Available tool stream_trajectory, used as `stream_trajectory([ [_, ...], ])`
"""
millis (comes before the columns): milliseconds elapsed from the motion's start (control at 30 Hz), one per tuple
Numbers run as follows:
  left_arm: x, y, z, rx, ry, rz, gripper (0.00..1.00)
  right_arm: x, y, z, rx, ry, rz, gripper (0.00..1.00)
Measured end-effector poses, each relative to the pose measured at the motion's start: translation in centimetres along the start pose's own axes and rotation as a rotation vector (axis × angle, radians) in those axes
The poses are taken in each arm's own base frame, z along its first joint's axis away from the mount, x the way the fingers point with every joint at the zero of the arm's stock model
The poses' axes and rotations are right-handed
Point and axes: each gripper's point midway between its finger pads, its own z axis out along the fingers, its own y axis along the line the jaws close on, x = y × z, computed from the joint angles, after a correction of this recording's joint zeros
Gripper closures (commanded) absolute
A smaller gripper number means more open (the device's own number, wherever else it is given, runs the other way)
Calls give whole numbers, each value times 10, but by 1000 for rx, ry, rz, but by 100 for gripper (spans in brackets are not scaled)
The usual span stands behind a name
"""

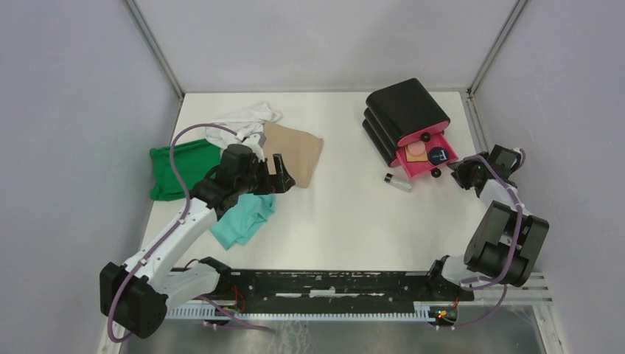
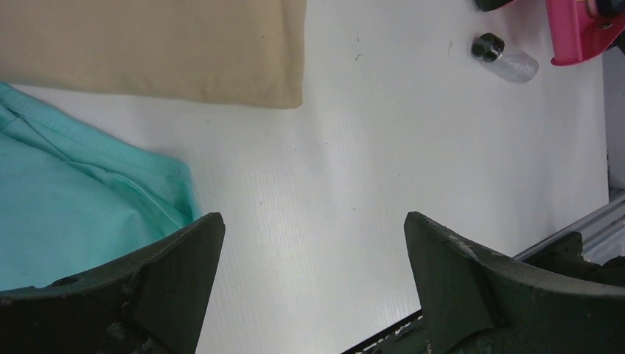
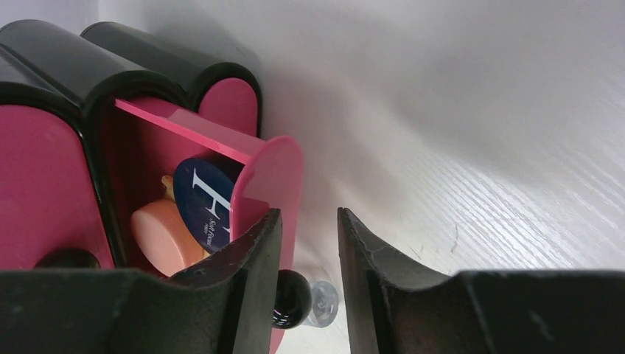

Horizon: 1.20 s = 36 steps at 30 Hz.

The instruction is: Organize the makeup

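Note:
The black box [image 1: 402, 107] at the back right has its middle pink drawer [image 1: 421, 164] pulled out. Inside lie a salmon-pink puff [image 1: 416, 150] and a small dark round jar [image 1: 439, 155]. A clear black-capped vial [image 1: 398, 182] lies on the table just left of the drawer front. My right gripper [image 1: 461, 175] is low at the drawer's right corner. In the right wrist view its jaws [image 3: 309, 217] stand a narrow gap apart, gripping nothing, with the drawer's black knob [image 3: 292, 299] and the vial [image 3: 324, 302] seen beyond them. My left gripper [image 2: 313, 221] hangs wide open over bare table.
Green [image 1: 173, 169], teal [image 1: 247, 217], white [image 1: 239, 122] and tan [image 1: 298, 151] cloths lie around the left arm. The teal cloth [image 2: 81, 206] is beside the left finger. The right wall and table edge are close behind the right gripper.

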Motion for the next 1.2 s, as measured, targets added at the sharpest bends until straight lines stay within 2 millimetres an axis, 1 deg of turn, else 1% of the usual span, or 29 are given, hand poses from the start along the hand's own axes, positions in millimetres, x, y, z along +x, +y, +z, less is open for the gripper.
stream_trajectory([
  [233, 0, 0, 0, -1, 2, 0, 1, 4, 8, 7, -32, 2, -5, 63],
  [300, 0, 0, -1, 0, -1, 0, 1, 6, 11, 10, -41, 6, -11, 65],
  [367, 0, 0, -1, 0, -1, 0, 1, 10, 15, 13, -53, 14, -19, 68],
  [500, 0, 0, -1, 1, -2, 0, 1, 21, 26, 16, -83, 37, -34, 68],
  [600, 0, 0, -1, 1, -3, 0, 1, 26, 36, 17, -107, 42, -43, 68],
  [833, 0, 0, -1, 1, -3, 0, 1, 43, 67, 18, -182, 59, -77, 68],
  [1000, 0, 0, 0, 0, -3, 0, 1, 49, 86, 20, -219, 62, -94, 67],
  [1100, 1, 2, 0, -5, 0, -1, 1, 48, 96, 26, -230, 64, -103, 67],
  [1200, 4, 4, 1, -13, 6, -2, 1, 48, 105, 38, -237, 72, -107, 67],
])
